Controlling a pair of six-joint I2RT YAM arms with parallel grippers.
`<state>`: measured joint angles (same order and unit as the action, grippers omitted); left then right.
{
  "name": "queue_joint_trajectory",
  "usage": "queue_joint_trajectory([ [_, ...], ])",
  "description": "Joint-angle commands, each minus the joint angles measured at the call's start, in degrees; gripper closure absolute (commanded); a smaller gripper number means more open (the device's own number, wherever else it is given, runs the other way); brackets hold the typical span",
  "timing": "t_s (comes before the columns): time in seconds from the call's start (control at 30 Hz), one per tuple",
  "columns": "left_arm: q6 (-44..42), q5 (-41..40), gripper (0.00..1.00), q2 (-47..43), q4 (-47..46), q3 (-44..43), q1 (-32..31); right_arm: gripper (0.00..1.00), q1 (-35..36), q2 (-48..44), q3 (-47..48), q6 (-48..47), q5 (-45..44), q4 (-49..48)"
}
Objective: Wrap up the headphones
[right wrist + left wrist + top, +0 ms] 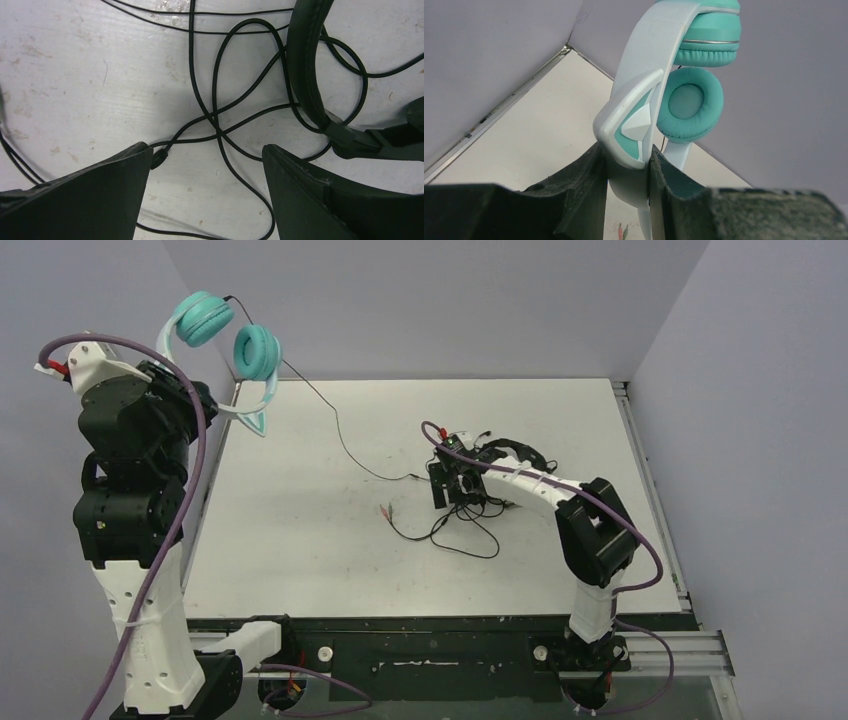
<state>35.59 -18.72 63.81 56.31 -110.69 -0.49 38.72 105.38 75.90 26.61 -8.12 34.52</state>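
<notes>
**Headphones held off the bench in the left claw**

The bench [300, 550] is a flat white board, scuffed and speckled where the right wrist camera looks down on it. The left arm [135, 470] stands tall at the bench's left edge. Its claw [626, 170] is clamped on the headphones [256, 350], with the dark, rough fingers [584, 190] pressing both sides of the pale headband just below a cat-ear point. The headphones hang in the air beside the far-left corner. The smooth plastic band arches up and away from the claw, and the two round teal cups are at the far end. One soft, padded cushion [689, 102] faces the left wrist camera and the other sits edge-on above it. Their thin black cable [335, 425] drops to the bench and trails toward the middle.

The right claw [207, 155] is spread wide and holds nothing. It hovers low over the looping, crossing cords [220, 100] beside the all-black headphones [510, 455], whose leathery curved band [305, 65] lies on the bench.
</notes>
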Motion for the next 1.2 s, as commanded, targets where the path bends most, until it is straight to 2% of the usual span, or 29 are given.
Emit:
queue_joint_trajectory([
  [0.0, -3.3, -4.99, 0.93, -1.45, -8.41, -4.01, 0.15, 0.18, -1.65, 0.72, -0.16, 1.74, -2.7, -5.19],
  [0.17, -10.37, -12.05, 0.92, -1.32, -9.35, -7.07, 0.19, 0.23, -4.85, 3.35, -3.69, 2.32, -0.5, -8.01],
  [0.33, -16.56, -22.39, 0.91, -2.49, -12.48, -7.39, 0.0, 0.5, -9.99, 3.55, -6.08, 3.17, 0.36, -7.9],
  [0.43, -19.99, -27.02, 0.9, -2.85, -14.47, -6.8, -0.64, 0.74, -14.91, 0.99, -7.66, 3.66, -1.58, -5.98],
  [0.53, -24.11, -32.48, 0.89, -2.95, -17.19, -6.05, -2.05, 0.96, -23.19, -3.96, -9.59, 4.69, -3.9, -3.88],
  [0.6, -26.47, -35.56, 0.89, -3.07, -18.95, -5.43, -3.03, 1.0, -28.69, -7.73, -10.47, 5.46, -4.28, -3.06],
  [0.7, -28.03, -36.38, 0.89, -3.95, -21.27, -3.56, -3.95, 1.0, -34.64, -12.26, -10.59, 5.59, -3.74, -2.89],
  [0.83, -22.43, -29.95, 0.89, -5.29, -19.8, -1.05, -4.16, 0.97, -35.43, -13.2, -7.94, 2.6, 0.69, -2.89],
  [0.87, -20.61, -27.25, 0.89, -5.5, -19.12, -0.57, -4.17, 0.91, -35.18, -12.92, -7.25, 2.16, 2.4, -2.75],
  [1.0, -11.31, -12.81, 0.89, -4.3, -14.09, 0.21, -4.17, 0.45, -32.6, -14.31, -7.08, 0.03, 7.64, -5.02],
  [1.03, -8.93, -8.55, 0.89, -3.74, -12.99, 0.71, -4.12, 0.37, -31.52, -15.0, -7.24, -0.37, 9.6, -5.84],
  [1.07, -6.17, -4.44, 0.89, -3.25, -11.96, 1.69, -4.16, 0.32, -30.33, -15.85, -7.23, -1.01, 10.8, -6.61],
  [1.17, 1.04, 8.38, 0.89, -1.55, -10.44, 5.9, -4.16, 0.23, -26.91, -17.08, -6.87, -2.12, 14.58, -8.34],
])
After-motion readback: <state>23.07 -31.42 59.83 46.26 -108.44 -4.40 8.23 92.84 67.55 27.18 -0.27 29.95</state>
